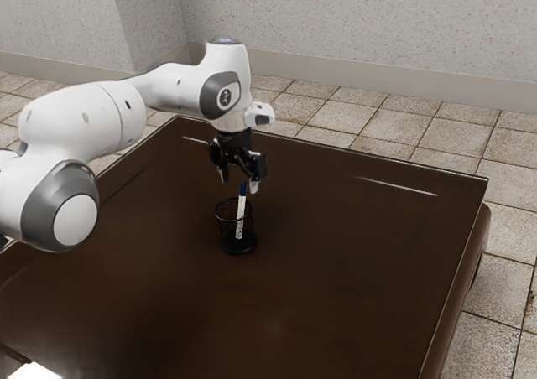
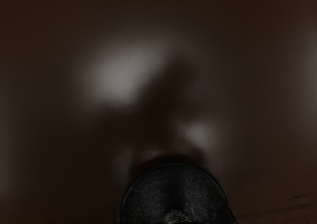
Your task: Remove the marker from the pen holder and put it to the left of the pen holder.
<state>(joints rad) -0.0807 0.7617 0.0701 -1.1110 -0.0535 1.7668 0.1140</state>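
Note:
My black gripper [image 1: 239, 182] points down above the pen holder in the exterior view, its two fingers standing apart. The marker [image 1: 241, 217], white with a blue upper end, leans slightly inside the black mesh pen holder [image 1: 238, 246]. Its blue end rises above the rim, to about the height of my fingertips and visually between them; whether either finger touches it, I cannot tell. In the wrist view the dark, round pen holder [image 2: 173, 189] lies just under the hand at the lower edge.
A dark brown table [image 1: 336, 278] carries the pen holder, with its far edge behind my hand. A bright white patch [image 1: 33, 371] shows at the exterior view's lower left corner. Pale reflections lie on the tabletop.

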